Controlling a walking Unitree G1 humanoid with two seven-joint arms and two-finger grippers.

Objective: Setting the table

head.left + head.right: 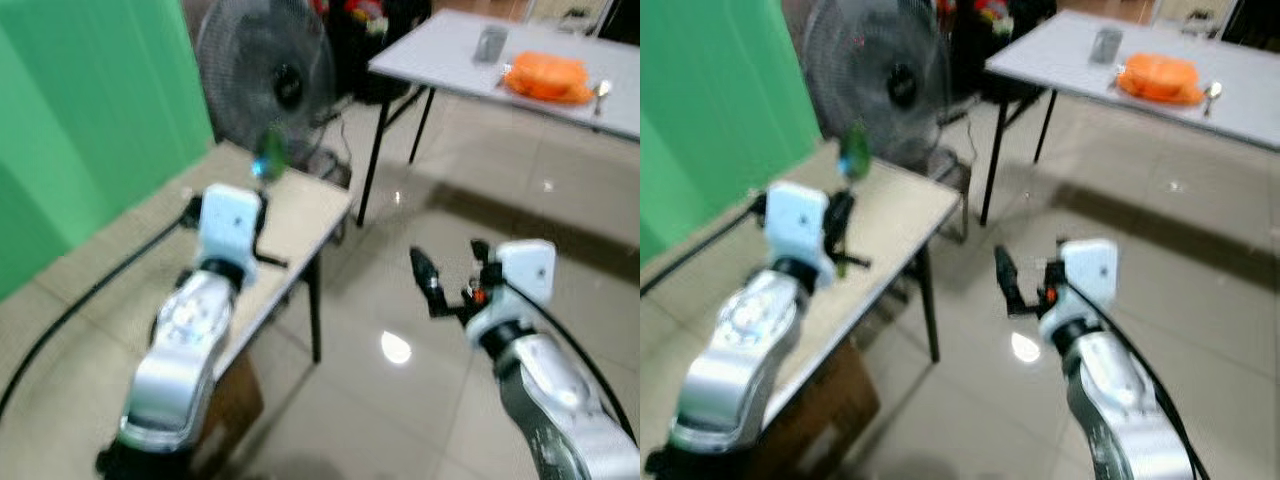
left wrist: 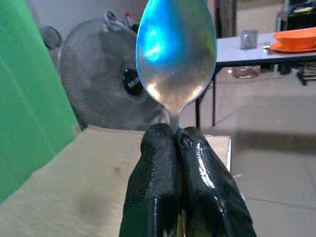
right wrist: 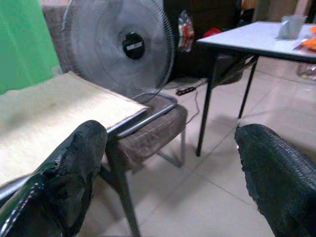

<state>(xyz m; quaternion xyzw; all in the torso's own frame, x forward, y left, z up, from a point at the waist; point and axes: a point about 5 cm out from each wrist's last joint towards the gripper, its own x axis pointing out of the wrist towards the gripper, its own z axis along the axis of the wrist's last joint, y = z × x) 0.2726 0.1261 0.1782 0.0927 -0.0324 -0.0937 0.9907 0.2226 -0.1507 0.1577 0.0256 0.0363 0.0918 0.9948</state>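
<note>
My left gripper [image 2: 176, 136] is shut on the handle of a metal spoon [image 2: 175, 54], whose bowl points up and away from the fingers. In the eye views this gripper [image 1: 262, 228] hovers over a small beige table [image 1: 305, 215], and the spoon [image 1: 268, 155] looks like a blurred greenish shape. To the right, over the tiled floor, my right gripper [image 1: 450, 275] is open with nothing between its fingers [image 3: 74, 173]. A white table [image 1: 450, 60] at the far right carries an orange plate [image 1: 548, 77], a grey cup [image 1: 490, 43] and a second spoon [image 1: 600, 92].
A large standing fan [image 1: 265, 75] is behind the beige table, with a padded chair [image 3: 153, 118] below it. A green screen [image 1: 90, 120] fills the left side. A cardboard box [image 1: 235, 395] sits under the beige table. Glossy tiled floor [image 1: 480, 190] separates the two tables.
</note>
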